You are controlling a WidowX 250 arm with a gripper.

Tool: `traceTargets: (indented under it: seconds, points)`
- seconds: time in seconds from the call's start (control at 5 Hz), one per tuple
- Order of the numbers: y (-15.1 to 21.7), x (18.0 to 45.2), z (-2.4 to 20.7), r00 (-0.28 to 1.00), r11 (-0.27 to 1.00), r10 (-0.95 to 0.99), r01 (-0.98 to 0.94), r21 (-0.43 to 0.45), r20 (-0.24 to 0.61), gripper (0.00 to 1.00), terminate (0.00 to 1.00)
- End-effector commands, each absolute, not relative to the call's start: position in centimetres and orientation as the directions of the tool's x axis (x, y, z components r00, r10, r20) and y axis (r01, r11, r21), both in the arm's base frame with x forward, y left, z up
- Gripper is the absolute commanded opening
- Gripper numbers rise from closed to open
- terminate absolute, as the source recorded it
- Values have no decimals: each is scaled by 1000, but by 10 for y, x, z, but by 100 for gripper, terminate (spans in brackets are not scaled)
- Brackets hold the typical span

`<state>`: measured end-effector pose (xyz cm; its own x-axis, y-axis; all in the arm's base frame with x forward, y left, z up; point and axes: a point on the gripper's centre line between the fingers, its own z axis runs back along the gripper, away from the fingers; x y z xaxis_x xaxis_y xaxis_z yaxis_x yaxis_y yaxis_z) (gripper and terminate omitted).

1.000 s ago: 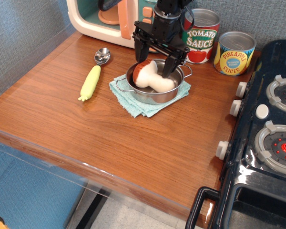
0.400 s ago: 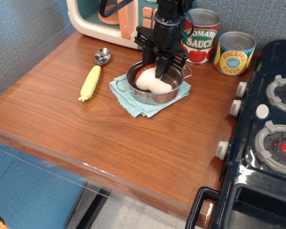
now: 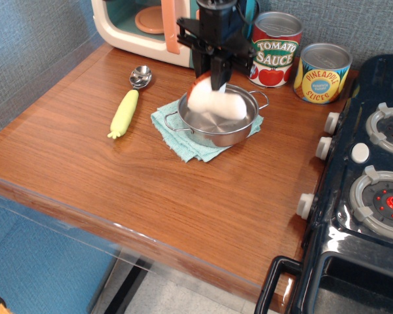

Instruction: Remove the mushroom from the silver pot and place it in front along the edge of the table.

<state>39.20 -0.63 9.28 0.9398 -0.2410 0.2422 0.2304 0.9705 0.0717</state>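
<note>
My black gripper (image 3: 213,77) is shut on the mushroom (image 3: 216,102), whose white stem and a sliver of reddish-brown cap show below the fingers. The mushroom hangs just above the inside of the silver pot (image 3: 217,129). The pot sits flat on a folded teal cloth (image 3: 177,137), near the back of the brown wood-grain table (image 3: 150,190). The table's rounded front edge (image 3: 118,226) runs along the bottom left.
A metal scoop with a yellow-green handle lies left of the pot. A tomato sauce can (image 3: 276,50) and a pineapple can (image 3: 322,72) stand behind. A toy microwave (image 3: 144,26) is at the back, a black toy stove (image 3: 367,196) at the right.
My gripper closed on the mushroom inside the pot and rose, lifting the mushroom out of the pot's bottom. The pot shifted slightly on the cloth.
</note>
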Motion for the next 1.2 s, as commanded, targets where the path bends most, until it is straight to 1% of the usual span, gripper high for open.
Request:
traceTargets:
  seconds: [0.0, 0.2, 0.4, 0.6, 0.8, 1.0]
  points:
    - [-16, 339, 112, 913, 948, -318, 315, 56, 254, 0, 0]
    - [-24, 318, 93, 913, 934, -358, 353, 59, 196, 0, 0]
    - [-37, 305, 77, 900, 915, -403, 394, 89, 165, 0, 0]
    - [-48, 296, 69, 886, 896, -442, 429, 116, 141, 0, 0]
    - [-51, 292, 68, 877, 885, -460, 442, 143, 139, 100, 0]
    - [-48, 290, 75, 881, 892, -447, 428, 146, 152, 100, 0]
